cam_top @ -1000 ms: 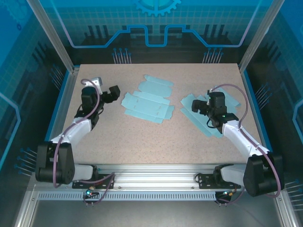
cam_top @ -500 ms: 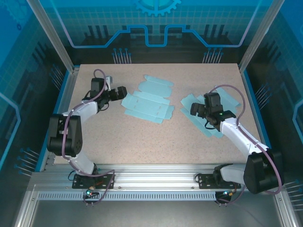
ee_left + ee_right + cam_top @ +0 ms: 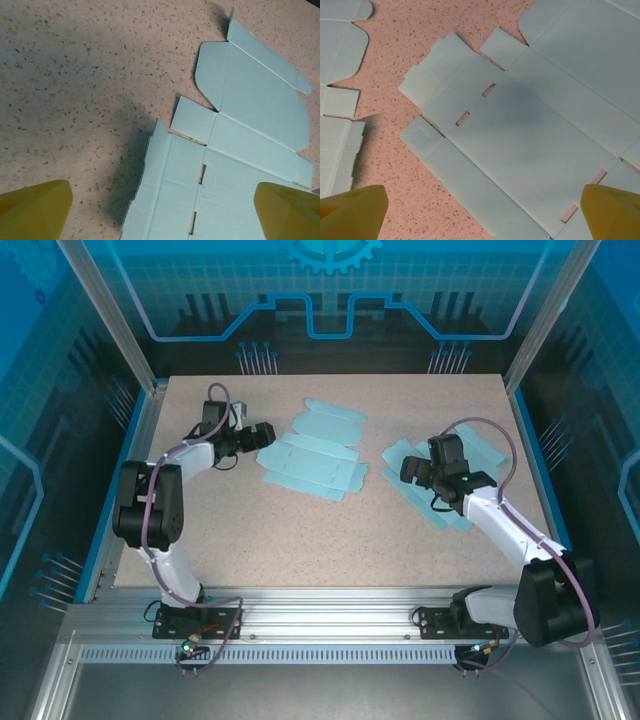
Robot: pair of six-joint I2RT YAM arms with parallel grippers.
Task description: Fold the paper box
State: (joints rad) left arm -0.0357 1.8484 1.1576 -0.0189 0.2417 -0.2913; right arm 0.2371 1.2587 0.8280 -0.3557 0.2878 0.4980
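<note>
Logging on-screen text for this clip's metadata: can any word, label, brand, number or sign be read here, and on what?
No text can be read.
The flat light-blue paper box blank in the middle and the light-blue blanks to the right are unprinted.
A faint embossed patch on one flap is too faint to read.
The blue backdrop panel carries a gear graphic and lines, no letters.

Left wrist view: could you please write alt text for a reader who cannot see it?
Flat, unfolded light-blue paper lies on a speckled table. The left gripper is above its edge, yellow fingers wide open, holding nothing.
</note>
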